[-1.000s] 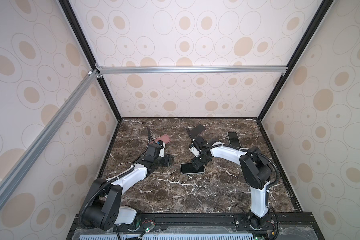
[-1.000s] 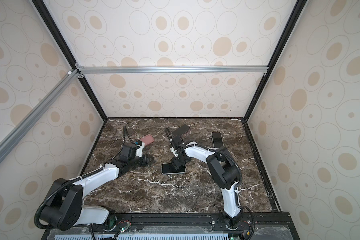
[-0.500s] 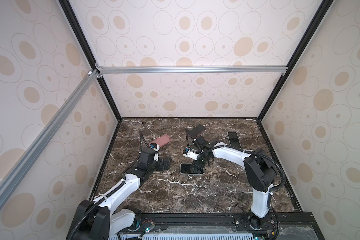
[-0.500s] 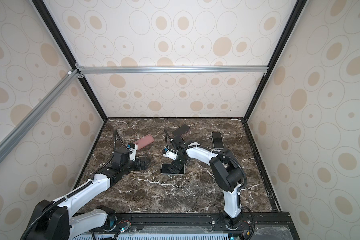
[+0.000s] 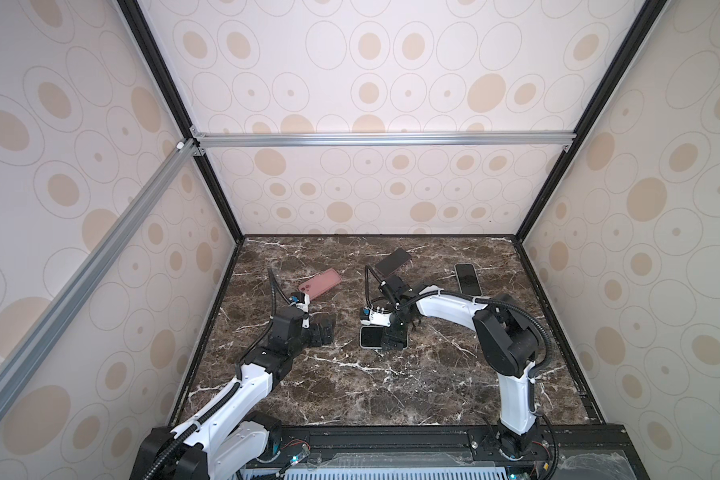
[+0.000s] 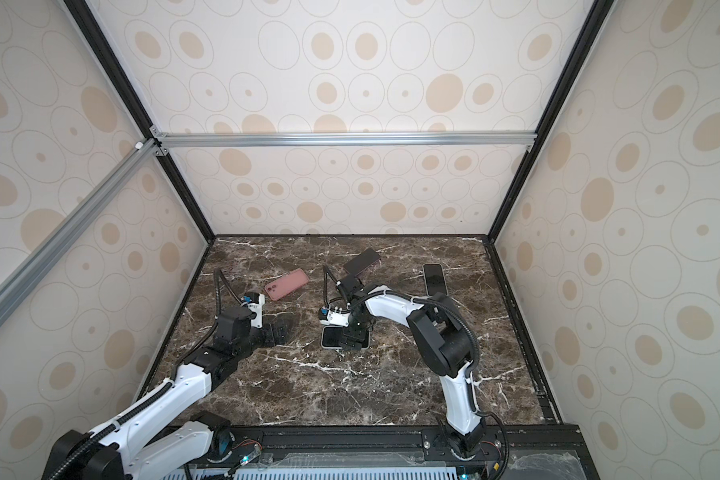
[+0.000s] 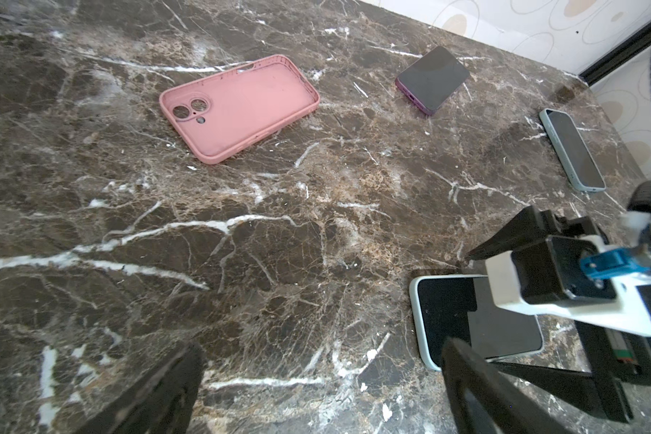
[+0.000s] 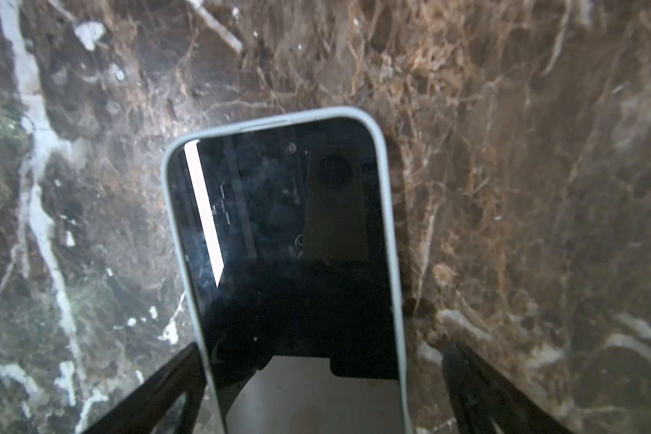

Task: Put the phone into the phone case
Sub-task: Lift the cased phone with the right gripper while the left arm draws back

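So both grippers just popped wide open. The left gripper (image 5: 323, 331) has backed off toward lower left, empty. The right gripper (image 5: 393, 341) straddles the phone (image 5: 370, 336) without gripping. It lies flat mid-frame, pale case (image 8: 279, 122) around it. It looks seated to me, so basically done. The pink case (image 5: 320, 283) upper left stays empty.

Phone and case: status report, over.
Both open: left gripper empty, right gripper astride the phone, not clamped. Empty pink case lies apart on the table. At back, purple phone and spare phone, neither between.
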You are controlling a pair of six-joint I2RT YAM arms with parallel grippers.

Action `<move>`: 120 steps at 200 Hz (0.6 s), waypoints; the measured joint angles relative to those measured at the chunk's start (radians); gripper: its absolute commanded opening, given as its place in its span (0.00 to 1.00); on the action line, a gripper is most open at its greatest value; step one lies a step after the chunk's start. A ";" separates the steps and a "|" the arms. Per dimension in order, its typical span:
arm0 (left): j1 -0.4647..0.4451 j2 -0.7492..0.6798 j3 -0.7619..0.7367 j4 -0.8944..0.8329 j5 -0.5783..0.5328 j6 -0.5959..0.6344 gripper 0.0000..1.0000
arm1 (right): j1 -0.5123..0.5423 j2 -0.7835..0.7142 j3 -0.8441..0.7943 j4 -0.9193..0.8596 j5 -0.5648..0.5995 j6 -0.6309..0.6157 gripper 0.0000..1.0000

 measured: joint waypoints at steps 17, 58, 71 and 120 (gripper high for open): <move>0.000 -0.022 -0.014 0.001 -0.013 -0.004 1.00 | 0.008 0.007 0.010 -0.003 0.014 -0.010 0.99; 0.000 -0.051 -0.022 0.004 -0.033 -0.006 1.00 | 0.033 0.018 0.031 -0.026 0.069 -0.018 0.92; 0.000 -0.055 -0.022 0.004 -0.037 -0.006 1.00 | 0.042 0.018 0.032 -0.028 0.084 -0.017 0.87; 0.002 -0.055 -0.022 0.014 -0.041 -0.006 1.00 | 0.061 0.014 0.032 -0.032 0.133 0.032 0.68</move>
